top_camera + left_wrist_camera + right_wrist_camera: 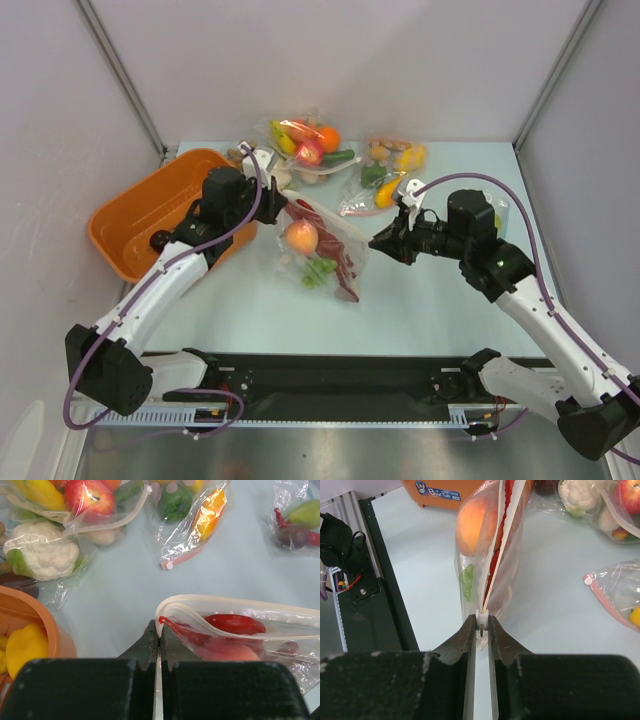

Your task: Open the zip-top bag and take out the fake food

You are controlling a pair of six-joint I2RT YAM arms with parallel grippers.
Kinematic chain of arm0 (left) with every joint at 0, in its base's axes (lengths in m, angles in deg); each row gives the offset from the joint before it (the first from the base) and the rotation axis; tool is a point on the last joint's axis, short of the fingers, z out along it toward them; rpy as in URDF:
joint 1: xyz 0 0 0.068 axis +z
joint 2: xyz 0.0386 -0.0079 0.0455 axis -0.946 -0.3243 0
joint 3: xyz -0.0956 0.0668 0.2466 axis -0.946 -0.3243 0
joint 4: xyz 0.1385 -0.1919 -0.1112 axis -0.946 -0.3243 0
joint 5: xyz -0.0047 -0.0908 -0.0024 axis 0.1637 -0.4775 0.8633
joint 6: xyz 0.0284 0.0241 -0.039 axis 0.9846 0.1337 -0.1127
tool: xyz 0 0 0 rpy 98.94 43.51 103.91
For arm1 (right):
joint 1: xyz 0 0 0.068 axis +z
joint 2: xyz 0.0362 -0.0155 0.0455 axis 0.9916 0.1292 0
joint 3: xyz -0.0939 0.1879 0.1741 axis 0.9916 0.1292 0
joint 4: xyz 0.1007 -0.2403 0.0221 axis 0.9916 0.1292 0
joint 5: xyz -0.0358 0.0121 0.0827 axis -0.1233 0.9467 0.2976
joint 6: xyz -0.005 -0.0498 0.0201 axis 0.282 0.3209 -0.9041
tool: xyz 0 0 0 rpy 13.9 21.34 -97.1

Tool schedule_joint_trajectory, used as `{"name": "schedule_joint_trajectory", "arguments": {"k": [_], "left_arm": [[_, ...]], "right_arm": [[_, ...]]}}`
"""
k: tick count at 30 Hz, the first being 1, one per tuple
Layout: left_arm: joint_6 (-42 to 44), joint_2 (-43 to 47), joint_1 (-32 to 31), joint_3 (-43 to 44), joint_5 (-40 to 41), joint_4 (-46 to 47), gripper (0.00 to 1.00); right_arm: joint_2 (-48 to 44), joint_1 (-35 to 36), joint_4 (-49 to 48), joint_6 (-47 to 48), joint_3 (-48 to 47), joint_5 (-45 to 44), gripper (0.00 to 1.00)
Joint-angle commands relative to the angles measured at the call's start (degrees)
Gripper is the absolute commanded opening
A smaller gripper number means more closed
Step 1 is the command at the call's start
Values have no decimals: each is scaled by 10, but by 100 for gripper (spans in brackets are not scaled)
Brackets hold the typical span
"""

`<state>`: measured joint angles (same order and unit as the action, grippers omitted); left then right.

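The zip-top bag (pixel 335 250) lies mid-table, held up between both grippers. Inside it are a peach (pixel 301 237), green grapes (pixel 318 271) and a red lobster (pixel 346 268). My left gripper (pixel 284 207) is shut on the bag's far-left corner, and the left wrist view shows it pinching the zip strip's end (pixel 159 626). There the two zip strips (pixel 225 600) stand apart over the lobster (pixel 235 624) and peach (pixel 225 651). My right gripper (pixel 378 243) is shut on the white slider (pixel 482 616) at the bag's other end, with the bag (pixel 500 580) stretching away from it.
An orange bin (pixel 140 200) stands at the left, holding a yellow piece (pixel 25 645) and a small dark ball (pixel 160 240). Other food bags lie at the back: one with an orange and banana (pixel 310 145), one with cauliflower (pixel 45 550), a small one (pixel 385 172).
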<state>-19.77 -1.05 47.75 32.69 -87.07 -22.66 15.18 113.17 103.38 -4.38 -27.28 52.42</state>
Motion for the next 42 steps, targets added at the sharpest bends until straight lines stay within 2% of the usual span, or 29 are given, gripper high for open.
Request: {"name": "schedule_joint_trajectory", "arguments": {"k": [1, 3, 5, 6, 7, 9, 10, 11, 14, 18, 27, 36, 42], "left_arm": [[-5, -1, 27, -2, 70, 17, 0], [-1, 3, 29, -6, 70, 23, 1], [15, 3, 29, -13, 34, 33, 0], [22, 5, 29, -17, 11, 41, 0], [31, 6, 29, -21, -57, 57, 0], [59, 8, 25, -28, -127, 74, 0], [66, 10, 20, -35, -188, 80, 0], [82, 12, 16, -39, -215, 84, 0], [100, 19, -6, -50, -270, 92, 0], [116, 18, -24, -52, -287, 88, 1], [125, 34, -43, -54, -320, 88, 0], [132, 60, -44, -49, -390, 82, 0], [135, 61, -44, -47, -388, 79, 0]], "right_arm": [[-23, -3, -11, -4, -3, 3, 0], [-23, -2, -8, -3, -3, 0, 0], [-21, -3, -5, -2, -4, 3, 0], [-19, -3, -2, -3, -5, 6, 0], [-17, -3, -2, -4, -6, 8, 0], [-11, -3, -5, -10, -8, 12, 10], [-10, -3, -15, -13, -8, 15, 14], [-8, -3, -22, -16, -9, 18, 24], [-4, -3, -54, -28, -8, 24, 37], [16, -3, -73, -29, -25, 28, 43], [70, -16, -104, -18, -31, 16, 48], [127, -111, -168, -49, -41, 116, 48], [144, -110, -161, -53, -37, 168, 48]]}}
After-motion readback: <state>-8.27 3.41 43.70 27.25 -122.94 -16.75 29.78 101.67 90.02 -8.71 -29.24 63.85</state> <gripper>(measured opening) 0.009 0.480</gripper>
